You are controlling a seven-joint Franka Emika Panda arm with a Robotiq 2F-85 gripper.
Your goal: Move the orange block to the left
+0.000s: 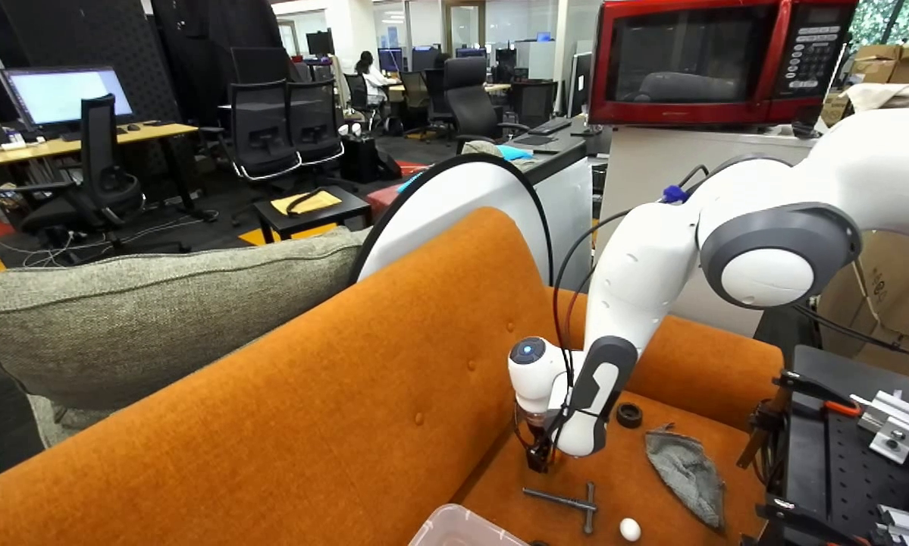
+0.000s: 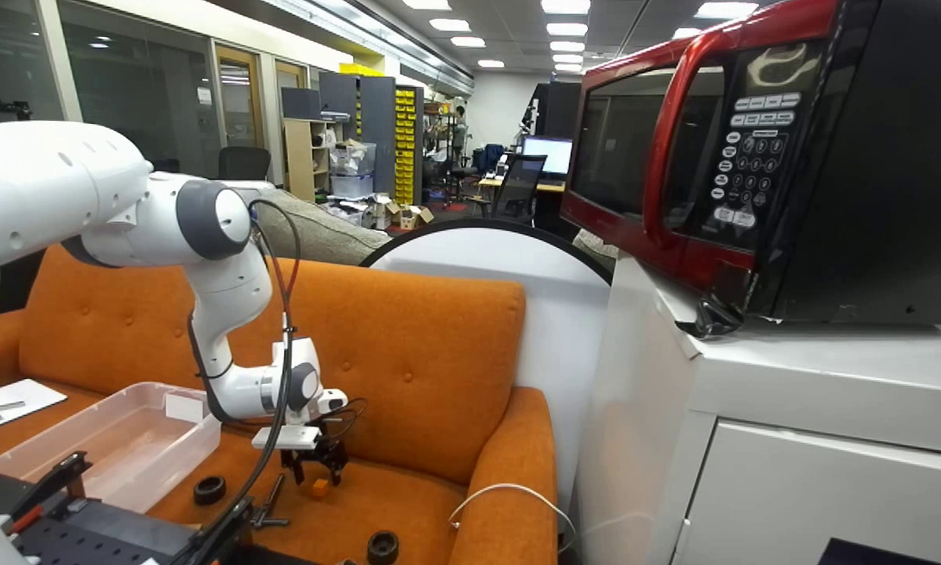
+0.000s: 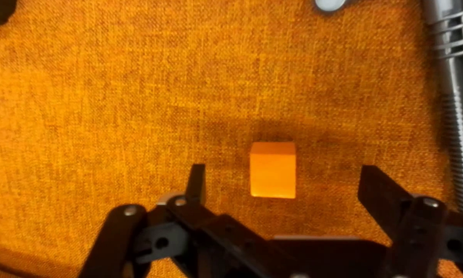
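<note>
The orange block (image 3: pixel 273 170) is a small bright cube lying on the orange sofa seat. In the wrist view it sits between my open fingers, closer to the left finger, touching neither. The block also shows in an exterior view (image 2: pixel 320 488), just below and beside the fingertips. My gripper (image 3: pixel 284 168) is open and empty, pointing down a little above the seat. The gripper shows in both exterior views (image 1: pixel 537 464) (image 2: pixel 318 475). In the exterior view facing the sofa back's end, the block is hidden.
A grey metal T-shaped tool (image 3: pixel 461 116) lies right of the fingers, also in both exterior views (image 1: pixel 560 498) (image 2: pixel 270 502). A white ball (image 1: pixel 630 529), a grey cloth (image 1: pixel 685 470), black rings (image 2: pixel 209 490) and a clear bin (image 2: pixel 168 471) are on the seat. The sofa back (image 1: pixel 393 364) rises close by.
</note>
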